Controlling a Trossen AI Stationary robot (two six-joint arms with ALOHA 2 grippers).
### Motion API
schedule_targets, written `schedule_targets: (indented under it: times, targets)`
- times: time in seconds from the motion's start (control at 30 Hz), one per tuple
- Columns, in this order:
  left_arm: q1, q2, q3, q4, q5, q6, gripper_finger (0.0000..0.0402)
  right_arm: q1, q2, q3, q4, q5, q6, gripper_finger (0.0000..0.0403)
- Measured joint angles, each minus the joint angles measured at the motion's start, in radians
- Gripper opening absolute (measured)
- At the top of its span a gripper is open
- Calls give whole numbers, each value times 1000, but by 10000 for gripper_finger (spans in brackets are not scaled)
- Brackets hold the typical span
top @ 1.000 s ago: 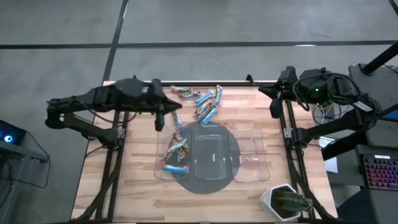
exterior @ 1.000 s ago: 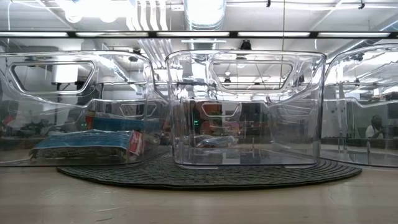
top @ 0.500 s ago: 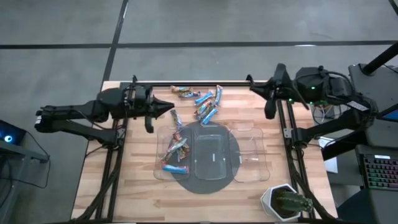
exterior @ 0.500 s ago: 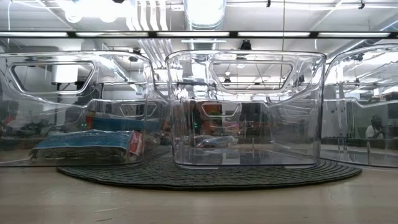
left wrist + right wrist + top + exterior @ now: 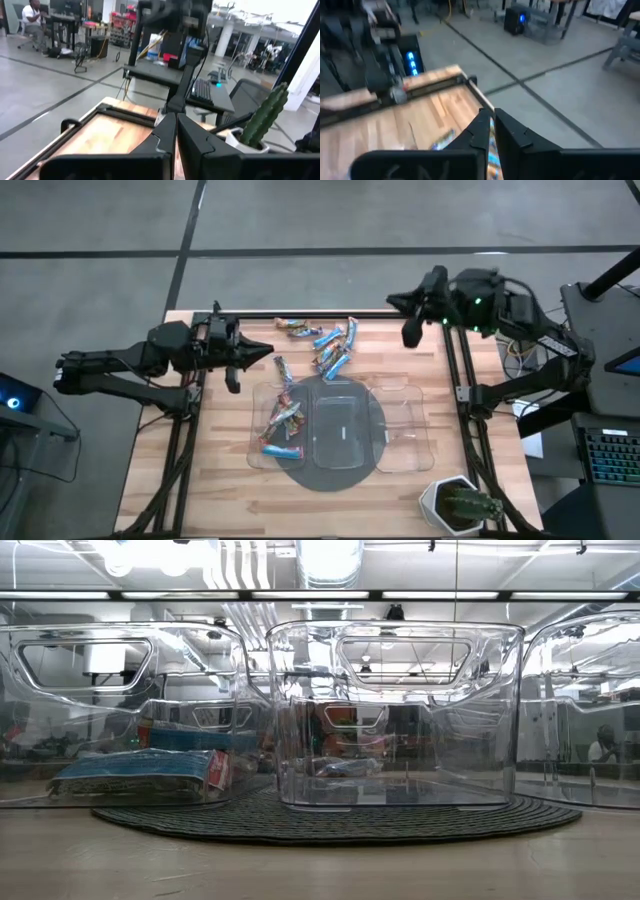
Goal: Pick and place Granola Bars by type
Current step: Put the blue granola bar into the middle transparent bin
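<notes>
Several loose granola bars (image 5: 325, 345) in blue, orange-brown and red wrappers lie on the wooden table near its far edge; they also show in my right wrist view (image 5: 442, 144). More bars (image 5: 282, 425) lie flat in the left clear tray (image 5: 256, 430), seen in the low view as a stack of bars (image 5: 140, 775). My left gripper (image 5: 268, 350) is shut and empty. It points level toward the table's right, just left of the loose bars. My right gripper (image 5: 390, 300) is shut and empty above the far edge, right of the bars.
Three clear trays stand side by side: the left one, a middle tray (image 5: 340, 425) on a round dark mat (image 5: 335, 470), and a right tray (image 5: 402, 425). A potted cactus (image 5: 460, 505) stands at the near right corner. Bare wood lies along the left and near sides.
My left gripper has drawn back toward the table's left edge, away from the trays, and tipped up from slanting down to level. My right gripper has swung along the far edge toward the table's left, closer to the loose bars. No bar has moved.
</notes>
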Motion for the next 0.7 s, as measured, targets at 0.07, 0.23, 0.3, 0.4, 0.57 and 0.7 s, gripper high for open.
schedule_targets:
  times: [0.07,0.23,0.3,0.4,0.57,0.7]
  targets:
    - [0,0,0,-15,0,-1,0,-33,0,22,2,-22,2,40]
    - [0,0,0,-13,0,0,0,-88,20,74,-1,-63,-13,91]
    - [0,0,2,-14,0,0,0,-105,46,96,-9,-100,-14,114]
    - [0,0,3,-13,0,7,0,-137,102,137,-48,-158,-8,149]
    - [0,-1,3,-14,0,3,0,-194,227,236,-181,-245,5,199]
    - [0,-6,3,-14,0,2,0,-210,330,339,-274,-297,-66,225]
